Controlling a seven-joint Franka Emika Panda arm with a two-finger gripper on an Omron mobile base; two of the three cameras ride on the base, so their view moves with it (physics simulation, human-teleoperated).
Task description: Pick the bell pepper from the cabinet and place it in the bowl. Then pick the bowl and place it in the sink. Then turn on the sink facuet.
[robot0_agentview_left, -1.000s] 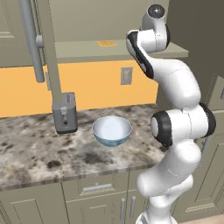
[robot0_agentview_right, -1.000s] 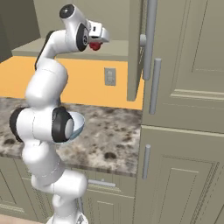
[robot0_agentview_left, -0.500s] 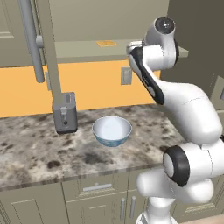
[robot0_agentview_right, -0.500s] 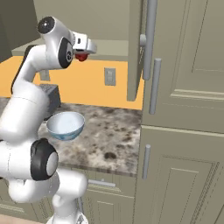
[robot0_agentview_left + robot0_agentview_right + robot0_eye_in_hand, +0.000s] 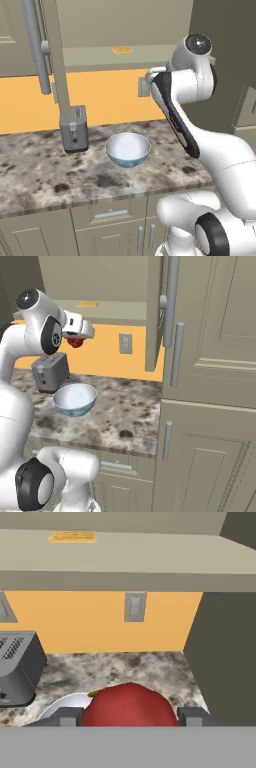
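We find the bell pepper [image 5: 129, 705] clamped between the fingers [image 5: 193, 716], low in the centre of the hand view; in the right base view it shows as a red lump under the gripper [image 5: 76, 340] at upper left of the frame. Over the last second the arm has swung away from the cabinet [image 5: 100, 286] shelf and drawn back and down, so the pepper is now out of the cabinet and hangs over the tabletop [image 5: 125, 416].

The bowl [image 5: 75, 399] stands upright on the tabletop, just beside the toaster [image 5: 51, 371], at centre-left of the right base view. In the hand view its white rim [image 5: 65, 704] peeks out behind the pepper at lower left, which we judge to mean the load is close to being above it, though not yet centred.

In our judgement the pick is complete and the carry is under way. The release into the bowl is not yet done; the sink steps remain.
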